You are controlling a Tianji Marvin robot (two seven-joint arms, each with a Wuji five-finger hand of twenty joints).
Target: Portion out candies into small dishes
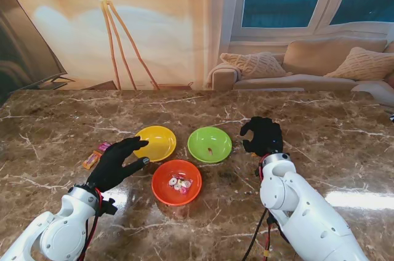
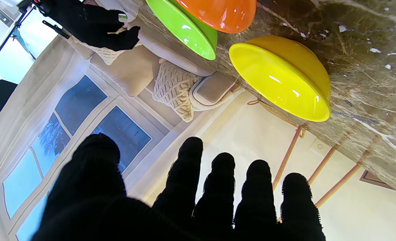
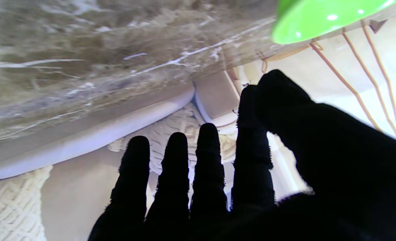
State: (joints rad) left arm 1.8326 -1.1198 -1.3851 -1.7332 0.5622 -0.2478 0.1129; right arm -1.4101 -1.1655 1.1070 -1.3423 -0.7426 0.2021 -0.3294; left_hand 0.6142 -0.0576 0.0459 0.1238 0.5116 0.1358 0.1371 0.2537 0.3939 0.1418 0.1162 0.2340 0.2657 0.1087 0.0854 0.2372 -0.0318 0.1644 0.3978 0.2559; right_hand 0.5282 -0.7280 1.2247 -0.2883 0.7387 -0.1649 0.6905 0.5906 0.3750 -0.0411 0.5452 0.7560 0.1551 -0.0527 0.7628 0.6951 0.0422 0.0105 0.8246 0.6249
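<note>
Left robot hand point(image 1: 118, 164) spread wide, empty, near yellow dish point(image 1: 156, 143); right robot hand point(image 1: 263, 135) loosely curled, empty.

The bench point(image 1: 345, 144) was polished brown marble; the three dishes point(image 1: 209, 144) looked glossy, smooth plastic; each robot hand point(image 1: 117, 164) wore matt black cloth.

Candies in orange dish point(image 1: 176, 181): too small for their kinds to be told.
Green dish point(image 3: 321, 16): cut off by the right wrist view's edge (only part of the rim is seen).
Wrappers point(image 1: 95, 156) beside left hand point(image 1: 117, 162): partly hidden, count unclear.
</note>
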